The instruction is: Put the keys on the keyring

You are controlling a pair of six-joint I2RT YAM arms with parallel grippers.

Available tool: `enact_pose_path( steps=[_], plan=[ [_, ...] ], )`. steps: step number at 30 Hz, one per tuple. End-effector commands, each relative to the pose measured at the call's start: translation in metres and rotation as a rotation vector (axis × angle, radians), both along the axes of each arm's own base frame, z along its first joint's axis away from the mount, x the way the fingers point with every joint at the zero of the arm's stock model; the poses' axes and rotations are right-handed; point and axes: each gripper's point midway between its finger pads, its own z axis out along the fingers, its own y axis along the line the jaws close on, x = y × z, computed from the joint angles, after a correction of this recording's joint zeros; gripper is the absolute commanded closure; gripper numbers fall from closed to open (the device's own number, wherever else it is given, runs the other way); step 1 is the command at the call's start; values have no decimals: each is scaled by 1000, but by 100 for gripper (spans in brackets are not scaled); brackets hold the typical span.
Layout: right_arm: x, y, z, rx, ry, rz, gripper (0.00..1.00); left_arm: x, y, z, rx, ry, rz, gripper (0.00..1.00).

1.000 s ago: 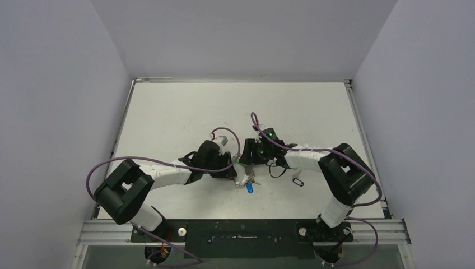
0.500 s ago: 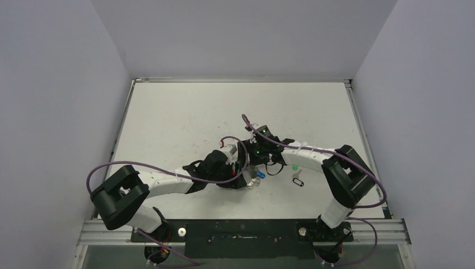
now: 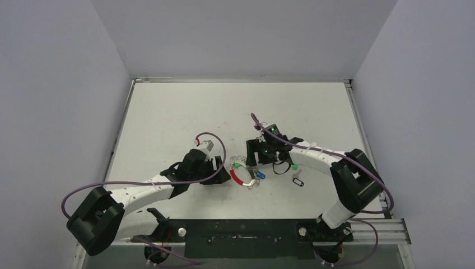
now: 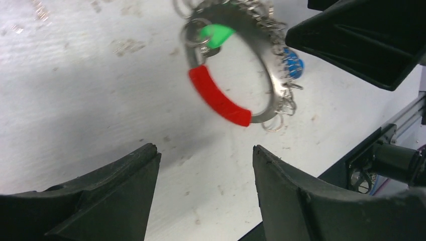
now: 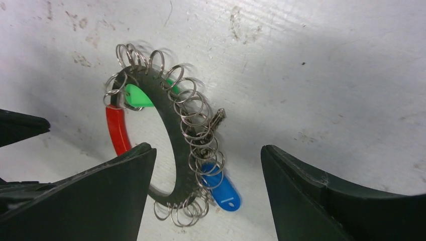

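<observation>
The keyring (image 3: 237, 177) lies on the white table (image 3: 168, 112) between the two grippers, its red section (image 4: 218, 98) turned toward the left arm. We see a green key (image 5: 136, 95) and a blue key (image 5: 221, 191) among its coils. The left gripper (image 4: 205, 153) stands released just beside the ring, jaws apart around nothing. The right gripper (image 5: 207, 148) hangs over it, fingers spread wide, gripping nothing. A second green key (image 3: 293, 166) lies apart to the right, near a thin black wire loop (image 3: 297, 182)
</observation>
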Motion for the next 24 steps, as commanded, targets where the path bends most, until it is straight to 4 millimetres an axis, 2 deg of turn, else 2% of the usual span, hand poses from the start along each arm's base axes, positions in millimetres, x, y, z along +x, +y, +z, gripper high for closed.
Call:
enact_pose_path(
  steps=[1,6,12,14,16,19,24],
  plan=[
    [1,28,-15,33,21,70,23,-3,11,0,-37,36,49,35],
    [-9,52,-24,37,60,150,34,-11,27,-5,-4,60,81,35],
    [-42,54,-30,32,111,223,51,-14,56,-6,106,53,150,38],
    [-54,54,-27,47,127,242,57,-16,59,-4,118,52,145,38],
    [-67,58,-22,76,139,271,57,-18,60,-4,118,49,142,38],
    [-75,60,-11,108,134,285,50,-17,59,-6,111,48,145,38],
    [-68,52,7,109,59,238,34,-20,50,-14,73,79,130,39]
  ],
)
